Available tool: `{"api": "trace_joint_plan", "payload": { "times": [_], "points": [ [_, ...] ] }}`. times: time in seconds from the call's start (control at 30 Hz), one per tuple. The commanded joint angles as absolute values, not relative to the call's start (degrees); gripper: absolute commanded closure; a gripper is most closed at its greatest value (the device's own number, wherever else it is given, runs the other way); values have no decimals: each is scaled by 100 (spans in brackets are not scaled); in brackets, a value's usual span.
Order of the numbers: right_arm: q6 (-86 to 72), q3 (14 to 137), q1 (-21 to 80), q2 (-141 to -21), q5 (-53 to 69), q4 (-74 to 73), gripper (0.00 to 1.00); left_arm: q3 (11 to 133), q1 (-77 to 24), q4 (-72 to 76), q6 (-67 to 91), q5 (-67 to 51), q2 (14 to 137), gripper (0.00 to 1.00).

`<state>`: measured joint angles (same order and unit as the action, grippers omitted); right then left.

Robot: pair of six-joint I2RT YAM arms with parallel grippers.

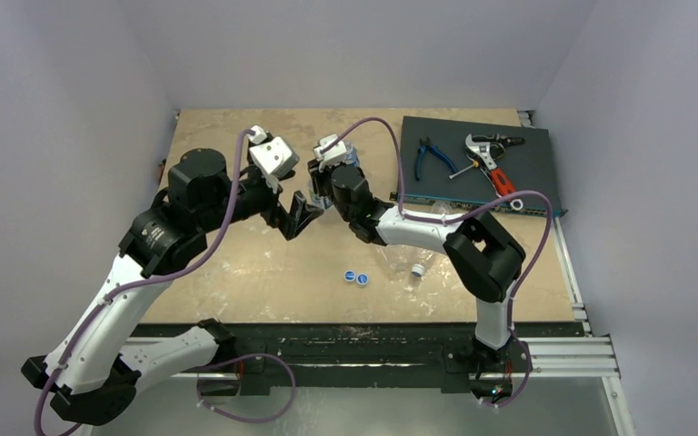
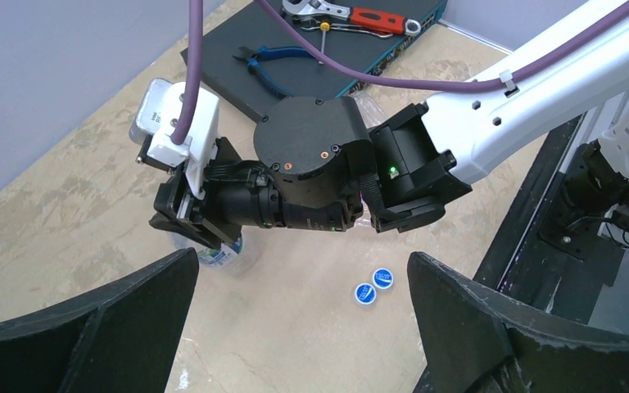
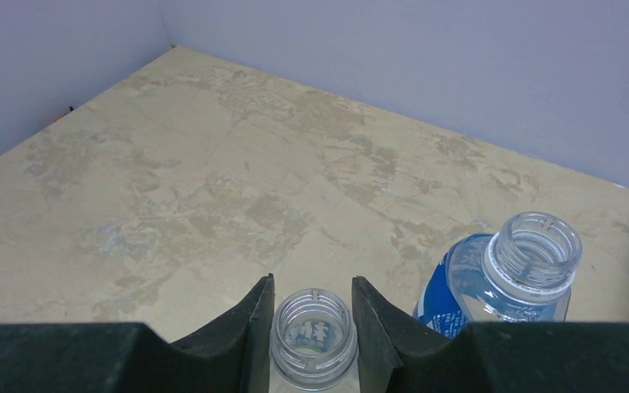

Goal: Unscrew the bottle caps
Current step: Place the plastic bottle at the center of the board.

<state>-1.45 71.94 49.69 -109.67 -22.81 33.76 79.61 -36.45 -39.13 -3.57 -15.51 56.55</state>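
Clear bottle [image 3: 313, 340] (uncapped) in right gripper [image 3: 312, 288] — wall [image 3: 377, 49] well beyond.

Even, soft, shadowless overhead light — sharp, glare-free views

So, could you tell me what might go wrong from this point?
The right hand grips an uncapped bottle by its neck. A second open bottle stands right beside it, so a sideways move could topple it. The open left hand sits close to the right arm, so they might collide. The loose blue caps could get swept away.
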Motion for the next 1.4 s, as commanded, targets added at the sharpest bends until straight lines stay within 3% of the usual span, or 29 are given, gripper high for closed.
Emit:
{"api": "trace_joint_plan", "payload": {
  "times": [0.0,0.13,0.57,0.93,1.13,1.37],
  "points": [
    [-187,7102,4939,-10623,-2285,3524,74,8217,-3624,-3879,-223,-1658,5555,0],
    [-297,7134,4932,-10599,-2158,3368,55,8226,-3625,-3856,-214,-1652,5556,0],
    [-418,7142,4931,-10478,-2046,3181,47,8286,-3623,-3745,-155,-1725,5537,0],
    [-722,7381,4931,-9515,-1746,2406,22,8402,-3628,-3746,-195,-1470,5659,0],
    [-1635,6772,4926,-8273,-1877,1099,7,8601,-3626,-3786,-242,-1215,5783,0],
    [-2429,6428,4623,-7808,-2333,-1246,1,8670,-3626,-3843,-243,-1326,5853,0]
  ]
}}
